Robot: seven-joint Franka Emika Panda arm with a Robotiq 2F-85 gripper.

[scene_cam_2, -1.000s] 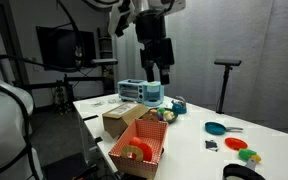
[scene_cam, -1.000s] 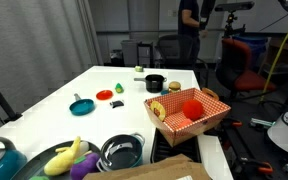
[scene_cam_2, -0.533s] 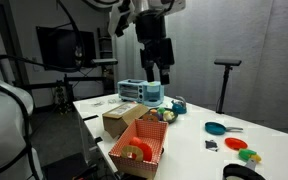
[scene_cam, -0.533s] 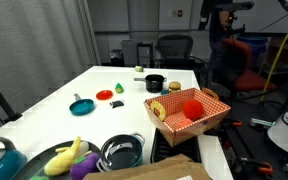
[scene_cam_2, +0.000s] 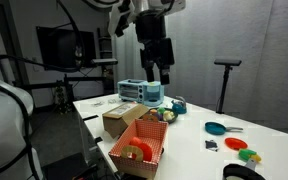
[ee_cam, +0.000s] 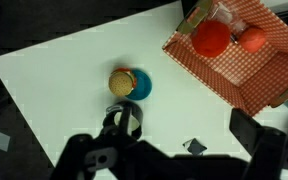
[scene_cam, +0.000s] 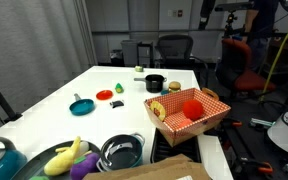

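Tool (scene_cam_2: 160, 79), fingers apart and empty, high over white worktop (scene_cam_2: 194, 132); grey curtain (scene_cam_2: 246, 45) behind. Only wrist view gives top-down layout: small black pot (ee_cam: 124, 120) mid-frame, red-checked basket (ee_cam: 254, 85) upper right.

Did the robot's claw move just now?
No. In an exterior view the claw hangs above the blue box exactly as before.

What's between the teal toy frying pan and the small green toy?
A flat red round disc, in an exterior view; the teal pan and green toy flank it.
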